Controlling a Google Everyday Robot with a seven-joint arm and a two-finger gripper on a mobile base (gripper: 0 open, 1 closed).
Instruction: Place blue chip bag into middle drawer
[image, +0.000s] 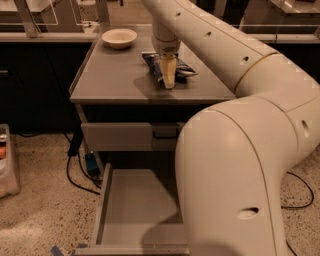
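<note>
The blue chip bag (181, 69) lies on the grey cabinet top (120, 75), right of centre. My gripper (169, 80) reaches down onto the bag's near left part, and its cream fingers hide part of the bag. The middle drawer (137, 210) is pulled out below, low and wide, with a bare grey floor. My large white arm covers the drawer's right side.
A cream round bowl (119, 38) sits at the back left of the cabinet top. A closed drawer front with a black handle (165, 134) is just under the top. Cables (80, 175) lie on the speckled floor at left. A clear bin (7, 160) stands at far left.
</note>
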